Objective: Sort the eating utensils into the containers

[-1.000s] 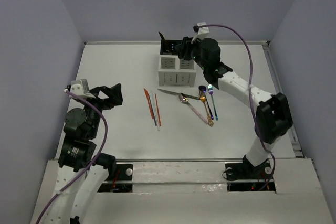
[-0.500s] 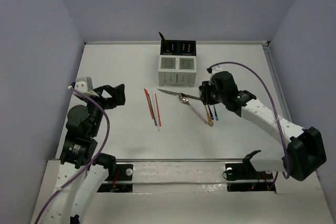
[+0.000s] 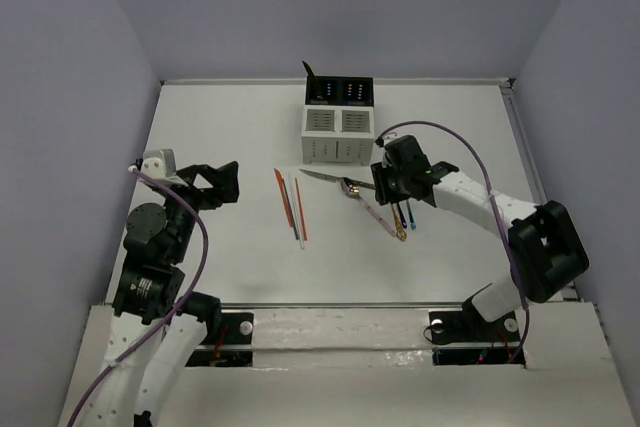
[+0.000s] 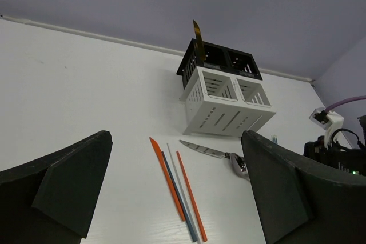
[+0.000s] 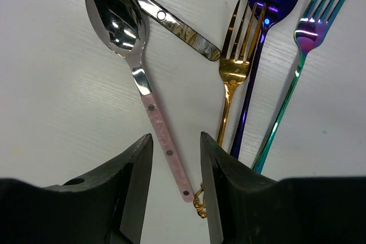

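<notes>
Resting on white table (image 3: pixel 220 127) between grey walls (image 3: pixel 350 7): spoon (image 5: pixel 116 15) | left jaws wide, empty | right jaws parted above its handle

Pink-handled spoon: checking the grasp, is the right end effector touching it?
Apart. Right wrist view shows bare table between the pink-handled spoon and both fingers.

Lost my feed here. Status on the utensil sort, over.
Left gripper open, empty. Right gripper open, hovering above pink-handled spoon at its handle. Gold fork close beside; silver knife touching spoon's bowl.
</notes>
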You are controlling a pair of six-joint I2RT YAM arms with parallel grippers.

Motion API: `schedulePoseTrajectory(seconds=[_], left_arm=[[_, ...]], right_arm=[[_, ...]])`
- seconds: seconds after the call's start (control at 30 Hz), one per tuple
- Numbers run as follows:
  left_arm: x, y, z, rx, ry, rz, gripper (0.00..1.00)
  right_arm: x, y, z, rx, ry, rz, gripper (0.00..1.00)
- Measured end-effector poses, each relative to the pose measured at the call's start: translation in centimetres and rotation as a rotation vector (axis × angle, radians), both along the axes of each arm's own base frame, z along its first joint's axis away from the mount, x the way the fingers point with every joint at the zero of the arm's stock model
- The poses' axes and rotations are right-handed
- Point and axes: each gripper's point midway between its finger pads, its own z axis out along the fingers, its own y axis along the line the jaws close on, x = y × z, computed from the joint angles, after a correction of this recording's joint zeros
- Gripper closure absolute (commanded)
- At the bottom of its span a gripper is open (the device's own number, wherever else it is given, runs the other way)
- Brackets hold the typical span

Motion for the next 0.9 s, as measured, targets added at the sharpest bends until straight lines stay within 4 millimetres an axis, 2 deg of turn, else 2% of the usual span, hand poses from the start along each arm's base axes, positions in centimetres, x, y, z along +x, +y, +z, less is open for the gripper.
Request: schedulePoseTrajectory(seconds=[0.13, 0.3, 0.47, 0.6, 0.7, 0.9], left_arm=[[-0.2, -0.1, 0.2, -0.002, -0.009, -0.009, 0.01], [-0.3, -0.3, 0.2, -0.002, -0.009, -0.019, 0.01], [-0.3, -0.5, 0.2, -0.002, -0.009, -0.032, 0.01], [-0.3, -0.6, 0.2, -0.002, -0.009, -0.035, 0.01], [-0.3, -0.6, 0.2, -0.002, -0.009, -0.036, 0.01], [-0.4, -0.7, 0.2, -0.001, -0.009, -0.041, 0.01]], right_arm=[[0.2, 0.0, -0.6, -0.015, 0.007, 0.011, 0.56], [0.9, 0.4, 0.0, -0.007, -0.014, 0.013, 0.56], [2.9, 1.3, 0.7, -0.031, -0.047, 0.057, 0.58], [4.7, 2.3, -0.7, -0.074, -0.050, 0.129, 0.54], [4.8, 2.3, -1.9, -0.105, -0.040, 0.171, 0.53], [6.3, 2.2, -2.6, -0.150, -0.093, 0.189, 0.53]])
